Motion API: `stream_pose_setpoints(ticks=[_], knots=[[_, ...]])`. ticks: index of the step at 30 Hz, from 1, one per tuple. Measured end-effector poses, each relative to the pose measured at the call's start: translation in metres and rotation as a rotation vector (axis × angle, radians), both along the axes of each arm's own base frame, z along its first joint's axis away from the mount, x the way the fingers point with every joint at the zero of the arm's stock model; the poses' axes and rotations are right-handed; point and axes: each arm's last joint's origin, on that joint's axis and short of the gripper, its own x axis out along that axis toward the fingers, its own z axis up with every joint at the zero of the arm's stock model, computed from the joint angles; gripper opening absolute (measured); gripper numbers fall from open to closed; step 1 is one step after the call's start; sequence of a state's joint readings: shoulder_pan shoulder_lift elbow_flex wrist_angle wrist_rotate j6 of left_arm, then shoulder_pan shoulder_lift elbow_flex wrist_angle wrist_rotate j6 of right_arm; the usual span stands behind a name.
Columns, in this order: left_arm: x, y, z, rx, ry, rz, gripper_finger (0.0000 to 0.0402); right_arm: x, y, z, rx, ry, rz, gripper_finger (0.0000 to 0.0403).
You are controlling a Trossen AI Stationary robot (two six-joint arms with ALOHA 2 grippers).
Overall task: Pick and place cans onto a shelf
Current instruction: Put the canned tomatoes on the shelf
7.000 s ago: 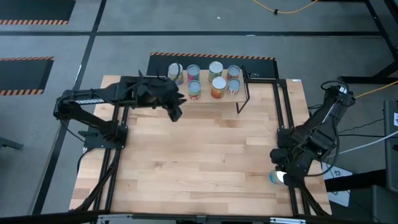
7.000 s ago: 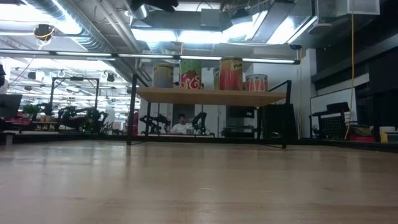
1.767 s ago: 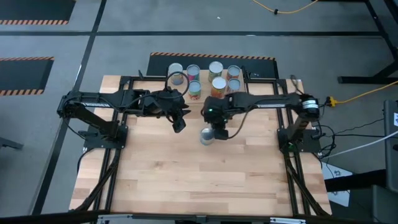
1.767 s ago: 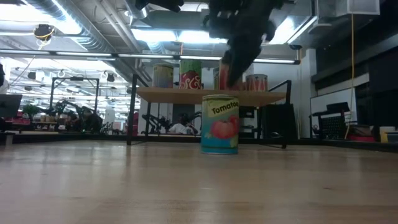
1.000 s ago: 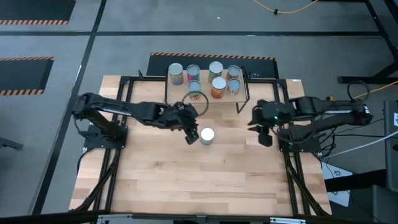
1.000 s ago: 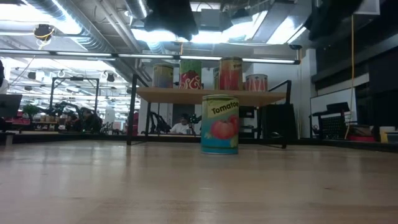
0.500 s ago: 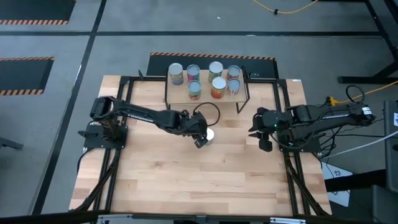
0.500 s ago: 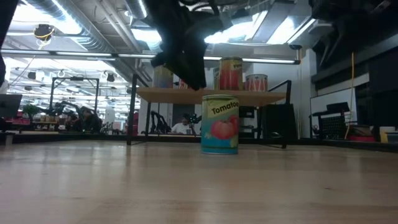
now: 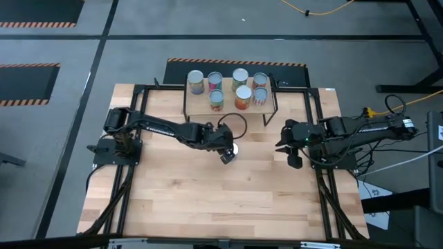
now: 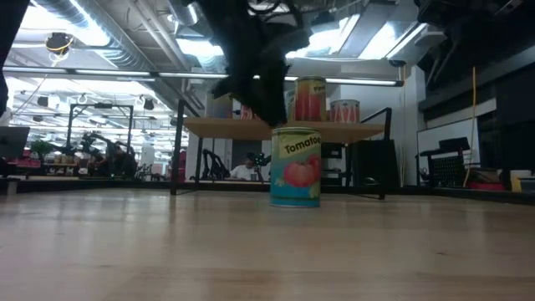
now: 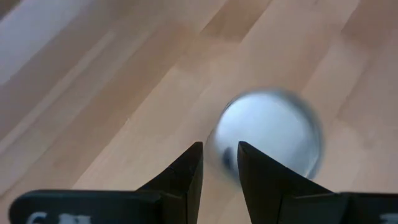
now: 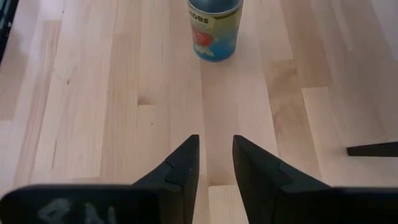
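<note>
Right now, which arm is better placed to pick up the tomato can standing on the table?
Left. Its tool hangs right above the tomato can, nearly touching it, while the right tool waits off to the side.

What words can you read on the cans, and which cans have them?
"Tomato" – on the can standing on the table, above a tomato picture; the word runs off round the side.
Same can in the right wrist view: lettering there, only the ending "oes" readable.
Cans on the shelf: red can and the rest have label print, too small to read.
Arms: no readable marking.
</note>
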State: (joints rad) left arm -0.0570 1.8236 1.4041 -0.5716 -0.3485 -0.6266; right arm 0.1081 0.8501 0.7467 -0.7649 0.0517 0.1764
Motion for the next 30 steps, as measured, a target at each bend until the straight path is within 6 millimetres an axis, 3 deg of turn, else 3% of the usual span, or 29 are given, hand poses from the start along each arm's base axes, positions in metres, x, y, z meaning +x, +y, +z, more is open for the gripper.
stream_pose_setpoints(ticks=[19, 30], knots=[[0.006, -0.001, -0.017, -0.011, 0.043, -0.008, 0.0092, 0.001, 0.0, 0.0, 0.0, -0.007, 0.001, 0.0101], [0.006, -0.001, -0.017, -0.014, 0.044, -0.009, 0.0043, 0.0, 0.0, 0.0, 0.001, -0.007, 0.0, 0.0101]])
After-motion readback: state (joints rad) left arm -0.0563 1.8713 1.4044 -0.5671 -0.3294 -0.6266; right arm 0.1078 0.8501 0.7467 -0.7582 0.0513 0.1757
